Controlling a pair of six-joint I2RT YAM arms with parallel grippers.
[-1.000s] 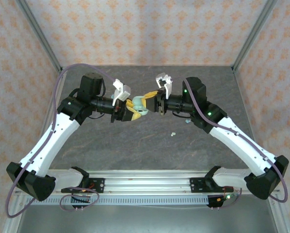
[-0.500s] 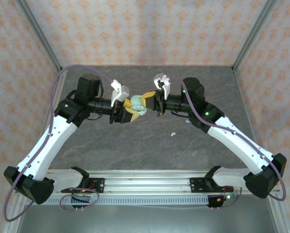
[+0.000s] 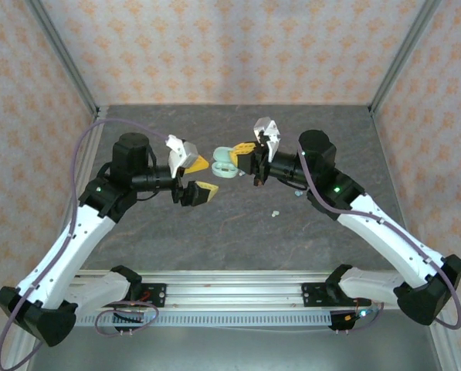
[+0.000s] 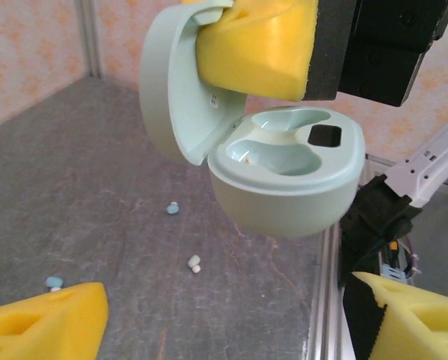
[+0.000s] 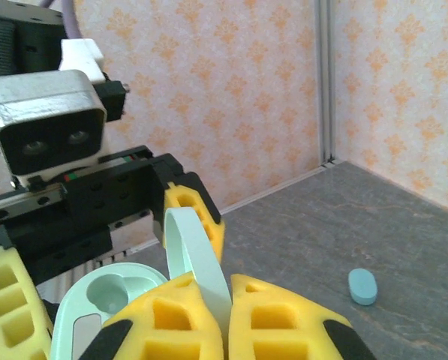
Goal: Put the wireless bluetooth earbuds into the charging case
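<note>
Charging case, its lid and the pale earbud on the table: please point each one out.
charging case point(image 4: 284, 202): left wrist view, front wall of base.
lid point(image 4: 177, 101): left wrist view, inner face.
pale earbud point(image 4: 194, 262): left wrist view, its middle.

**Left jaws wide, right jaws clamped, both arms reaching to the middle**

The left arm point(image 3: 68, 232) rises from its base at the near left and bends inward at the elbow, its forearm pointing right. The left gripper point(image 3: 201, 176) hangs above the table with its yellow fingers spread far apart, nothing between them. The right arm point(image 3: 384, 232) mirrors this from the near right, its wrist aimed left. The right gripper point(image 3: 242, 154) is closed tight, its two yellow fingers point(image 5: 276, 319) pinching the upright lid of the charging case point(image 3: 225, 162). The two grippers face each other, near but not touching.
</note>
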